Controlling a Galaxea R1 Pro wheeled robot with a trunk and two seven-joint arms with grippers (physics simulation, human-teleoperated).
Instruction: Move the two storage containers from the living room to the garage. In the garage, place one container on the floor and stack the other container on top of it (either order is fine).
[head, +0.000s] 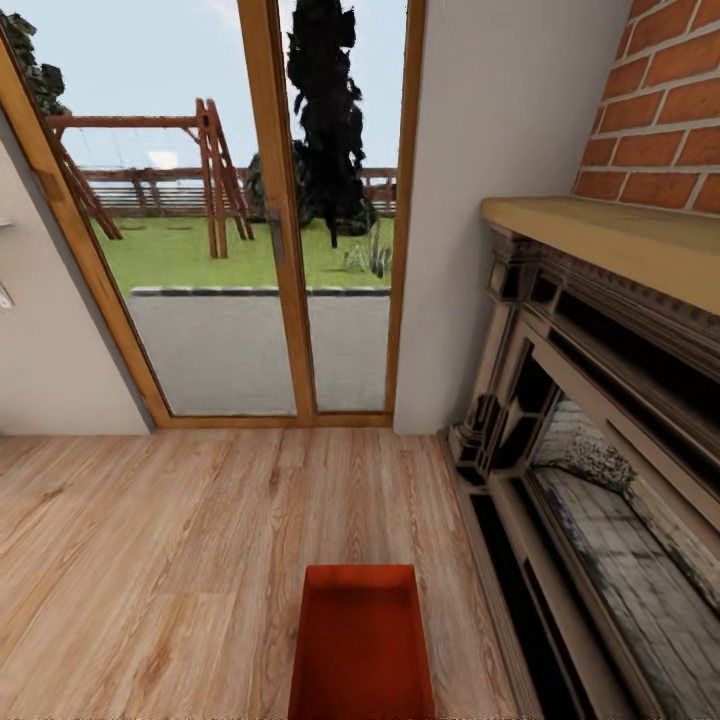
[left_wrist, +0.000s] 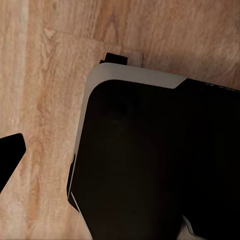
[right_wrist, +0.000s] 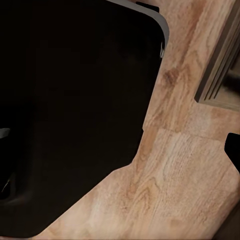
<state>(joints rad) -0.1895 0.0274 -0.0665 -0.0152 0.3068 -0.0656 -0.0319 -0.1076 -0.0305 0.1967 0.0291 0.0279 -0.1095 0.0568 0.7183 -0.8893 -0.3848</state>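
One red-orange open-top storage container (head: 362, 640) sits on the light wood planks of the living room, straight in front of me at the lower edge of the head view, its near end cut off. It is empty inside. In the left wrist view a dark fingertip (left_wrist: 11, 156) of my left gripper shows at the frame's edge beside my black base (left_wrist: 150, 160). In the right wrist view a dark fingertip (right_wrist: 234, 150) of my right gripper shows over the planks. Each finger stands far out to the side, and nothing is held.
A dark carved fireplace (head: 590, 450) with a wooden mantel (head: 620, 240) and red brick (head: 670, 110) above fills the right side. Ahead is a wood-framed glass door (head: 275, 250) onto a yard. Grey walls flank it. Open wood floor (head: 170, 560) lies to the left.
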